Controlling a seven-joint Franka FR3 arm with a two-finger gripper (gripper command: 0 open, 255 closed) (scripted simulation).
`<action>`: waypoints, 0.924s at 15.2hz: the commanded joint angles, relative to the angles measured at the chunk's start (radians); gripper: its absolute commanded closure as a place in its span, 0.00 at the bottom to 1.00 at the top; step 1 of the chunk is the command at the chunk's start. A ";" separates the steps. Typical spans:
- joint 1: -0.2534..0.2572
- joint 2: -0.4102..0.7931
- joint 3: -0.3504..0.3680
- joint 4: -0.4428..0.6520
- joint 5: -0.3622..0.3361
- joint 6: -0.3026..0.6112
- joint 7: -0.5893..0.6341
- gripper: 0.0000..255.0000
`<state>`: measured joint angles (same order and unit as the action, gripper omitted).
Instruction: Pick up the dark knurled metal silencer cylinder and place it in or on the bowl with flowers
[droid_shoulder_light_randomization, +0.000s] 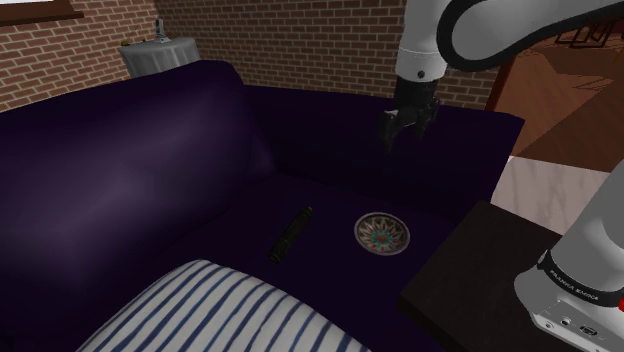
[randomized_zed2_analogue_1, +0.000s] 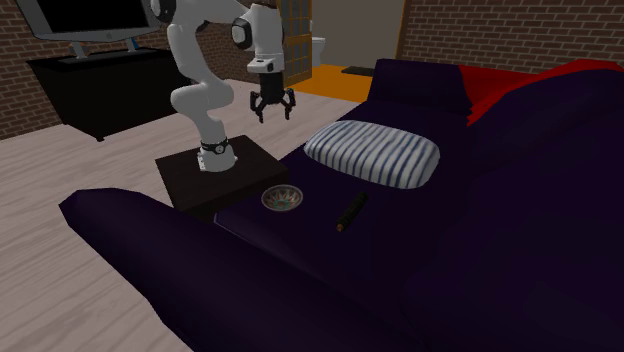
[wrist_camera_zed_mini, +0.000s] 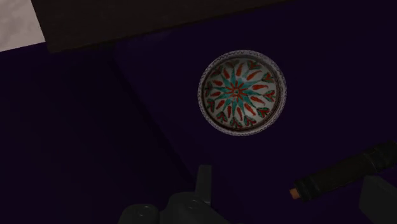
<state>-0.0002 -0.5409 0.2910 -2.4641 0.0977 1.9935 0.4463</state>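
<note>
A dark purple sofa bears the flowered bowl on its seat. A striped pillow lies near the bowl. The gripper hangs above the bowl, fingers spread, empty. The dark cylinder lies beside the bowl, not touching it.

The gripper holds its two black fingers well apart, clasping nothing, above a deep purple sofa seat. Beyond the fingertips and apart from them, a round bowl sits upright on the seat, its inside painted with a red and teal flower pattern. Nearer, a dark cylinder lies on the seat, its tan-tipped end in the gap between the fingers and its length running off past one of them. Farther off than the bowl are the edge of a dark box and a corner of pale floor.
</note>
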 joint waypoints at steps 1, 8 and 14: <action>-0.010 0.070 0.046 0.014 0.005 0.052 0.087 0.00; -0.055 0.336 0.182 0.090 -0.051 0.211 0.390 0.00; -0.064 0.609 0.237 0.218 -0.204 0.303 0.687 0.00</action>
<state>-0.0678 0.0236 0.5216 -2.2694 -0.0784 2.2852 1.0766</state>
